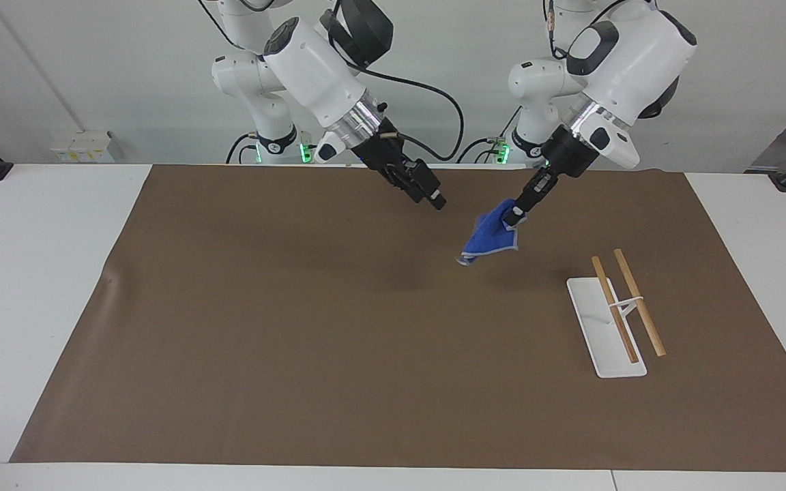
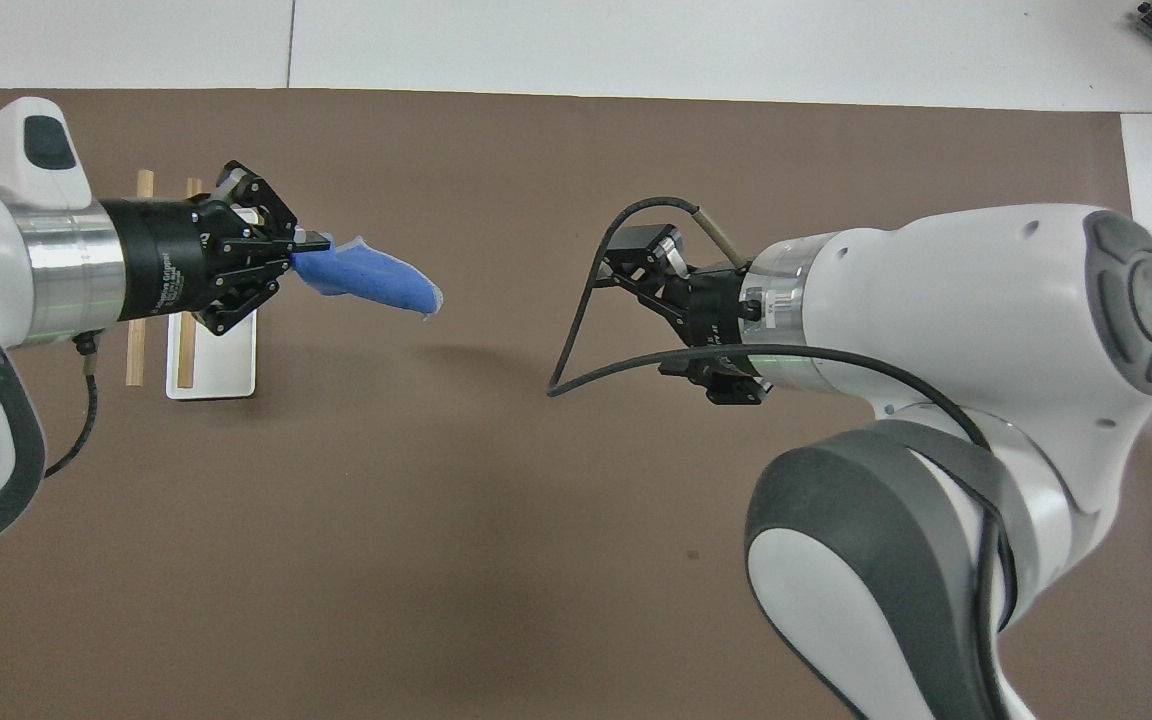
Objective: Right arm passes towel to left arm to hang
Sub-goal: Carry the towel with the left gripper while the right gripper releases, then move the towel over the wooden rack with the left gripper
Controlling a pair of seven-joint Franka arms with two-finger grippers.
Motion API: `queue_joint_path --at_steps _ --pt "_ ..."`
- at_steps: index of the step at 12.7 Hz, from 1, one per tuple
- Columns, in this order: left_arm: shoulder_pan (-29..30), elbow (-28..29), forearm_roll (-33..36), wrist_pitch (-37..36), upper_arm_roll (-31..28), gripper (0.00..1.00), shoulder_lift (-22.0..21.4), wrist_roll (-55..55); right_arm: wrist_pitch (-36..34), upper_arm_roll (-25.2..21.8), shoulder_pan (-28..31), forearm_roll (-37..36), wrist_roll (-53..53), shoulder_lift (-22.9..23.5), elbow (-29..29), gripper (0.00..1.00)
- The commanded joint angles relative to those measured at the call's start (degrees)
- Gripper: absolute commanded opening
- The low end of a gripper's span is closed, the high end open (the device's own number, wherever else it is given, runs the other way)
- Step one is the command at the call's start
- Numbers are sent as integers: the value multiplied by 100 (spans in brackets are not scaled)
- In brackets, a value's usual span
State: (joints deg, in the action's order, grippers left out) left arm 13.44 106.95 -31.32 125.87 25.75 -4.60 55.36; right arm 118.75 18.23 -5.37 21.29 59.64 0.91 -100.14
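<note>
The blue towel (image 1: pixel 490 238) (image 2: pixel 368 279) hangs in the air by one corner from my left gripper (image 1: pixel 515 215) (image 2: pixel 312 243), which is shut on it over the brown mat, near the rack. My right gripper (image 1: pixel 433 194) (image 2: pixel 671 315) is open and holds nothing. It hovers over the mat's middle part at the robots' end, a clear gap away from the towel. The rack (image 1: pixel 606 335) (image 2: pixel 219 368) is a white base carrying two wooden rods (image 1: pixel 637 309) (image 2: pixel 139 300), and it stands toward the left arm's end of the table.
A brown mat (image 1: pixel 297 341) (image 2: pixel 436 560) covers most of the white table (image 1: pixel 38 273). A loose black cable (image 2: pixel 576 340) loops out from the right wrist. Nothing else lies on the mat.
</note>
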Motion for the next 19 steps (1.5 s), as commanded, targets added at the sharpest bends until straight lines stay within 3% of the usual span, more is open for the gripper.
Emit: queue_joint_path --at_steps 1,3,6,10,16,17,19 --pt "72 177 380 61 -585 0 -68 -270 -711 32 359 -667 -696 -266 -6 100" --pt "-34 466 390 70 -1113 0 -112 -822 -1230 14 658 -1020 -1486 -398 11 100" --pt "-35 870 390 515 -1423 0 -77 -1369 -1705 6 1106 -1539 -2716 -513 20 100" --pt "-87 924 390 1018 -1423 0 143 -1388 -1847 -3 1608 -1715 -4019 -539 73 100" --pt "-412 924 347 2212 -1423 0 784 -1291 -2075 -161 1758 -2093 -4698 -478 380 100" --pt "-430 916 346 2475 -1423 0 933 -1195 -2084 -301 1619 -2120 -4698 -452 416 100" --pt "-527 846 346 2802 -1414 0 1030 -809 -2093 -1500 577 -2304 -4742 -355 547 100"
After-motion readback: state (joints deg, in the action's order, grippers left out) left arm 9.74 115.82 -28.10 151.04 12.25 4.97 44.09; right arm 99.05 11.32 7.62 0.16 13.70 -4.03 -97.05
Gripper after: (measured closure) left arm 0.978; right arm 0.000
